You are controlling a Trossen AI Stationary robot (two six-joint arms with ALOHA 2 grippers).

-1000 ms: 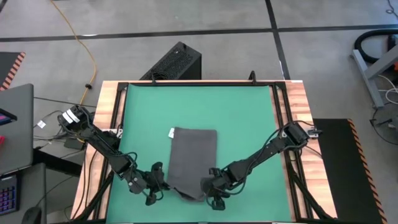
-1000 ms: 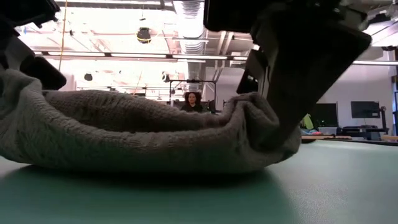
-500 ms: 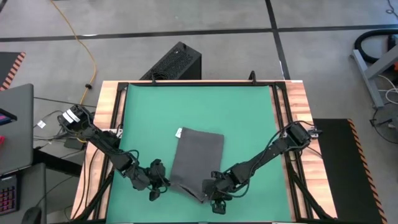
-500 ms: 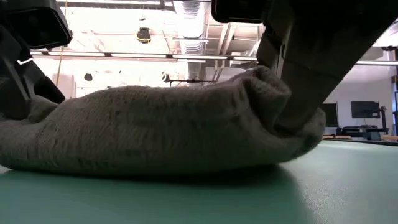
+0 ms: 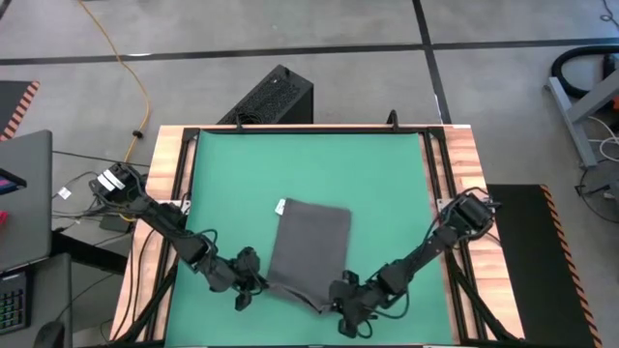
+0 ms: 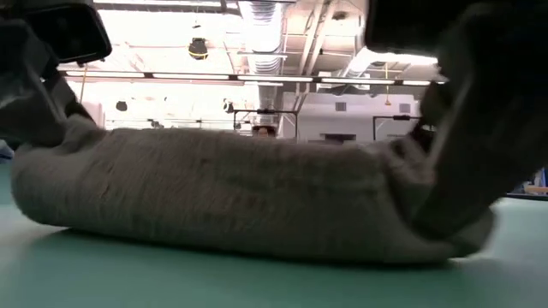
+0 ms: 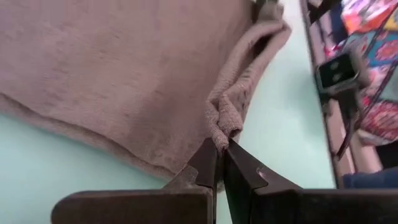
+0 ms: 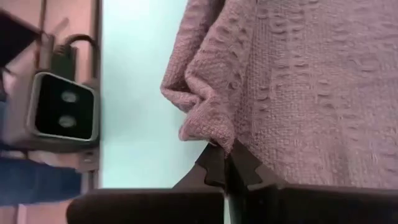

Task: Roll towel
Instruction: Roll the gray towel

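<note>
Two arms at work: both reach in over the left and right edges of the green mat (image 5: 387,184), one from each side of the towel.
Mat: the landmark; it covers most of the table, and the towel takes up only a small part of it.
Towel (image 5: 309,253): dark grey, lying a little askew on the near half of the mat, its white tag (image 5: 280,206) at the far corner.
Done so far: only the near edge is gathered and lifted into a low fold; I'd call this the first turn.
Left to do: nearly all of it, as the far stretch lies flat and unrolled.
Left gripper (image 7: 219,151): pinched tight on the towel's near corner.
Right gripper (image 8: 225,155): likewise closed on the other near corner.
</note>
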